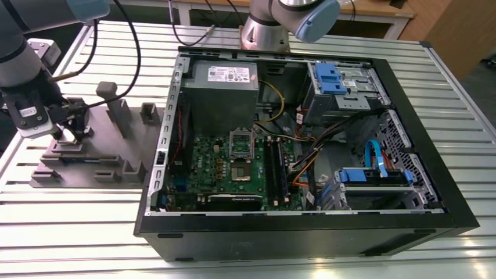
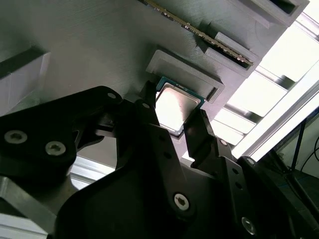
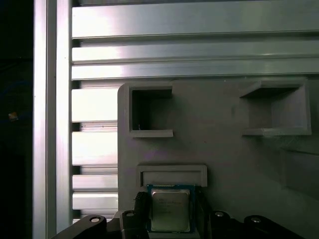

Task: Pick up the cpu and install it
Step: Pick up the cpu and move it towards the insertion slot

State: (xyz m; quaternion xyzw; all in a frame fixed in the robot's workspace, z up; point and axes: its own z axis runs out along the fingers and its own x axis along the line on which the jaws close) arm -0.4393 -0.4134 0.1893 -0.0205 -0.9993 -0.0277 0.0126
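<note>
The work stands at the grasp. The gripper (image 2: 175, 119) has its jaws pressed on two opposite edges of the cpu (image 3: 170, 209). The chip lies in a shallow recess near the edge of the grey fixture block (image 1: 93, 168), apparently not yet lifted. The motherboard socket (image 1: 241, 172) inside the open computer case (image 1: 310, 232) looks empty, so installation remains. How firmly the jaws grip is hard to make out.
</note>
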